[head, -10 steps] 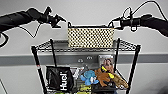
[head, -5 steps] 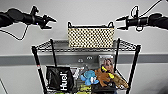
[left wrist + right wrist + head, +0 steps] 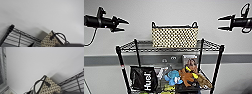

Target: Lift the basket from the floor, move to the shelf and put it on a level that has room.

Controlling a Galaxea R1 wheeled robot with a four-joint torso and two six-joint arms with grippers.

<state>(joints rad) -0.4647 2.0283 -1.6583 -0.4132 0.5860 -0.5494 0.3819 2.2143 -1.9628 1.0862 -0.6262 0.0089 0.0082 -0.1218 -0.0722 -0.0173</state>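
Our left hand [image 3: 125, 25] hangs in the air left of the shelf [image 3: 121, 63], its fingers spread and holding nothing. The basket [image 3: 174, 37] stands upright on the top level [image 3: 136, 46], about midway between the posts, well apart from both hands. Below it we see a black bag [image 3: 144, 78] and what look like soft toys [image 3: 184, 75], though they are blurred. Our right hand [image 3: 220, 23] hovers right of the basket, fingers likewise spread and empty.

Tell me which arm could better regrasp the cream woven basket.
Right, marginally: the open right gripper hangs slightly nearer the cream woven basket than the open left gripper; both are clear of it.
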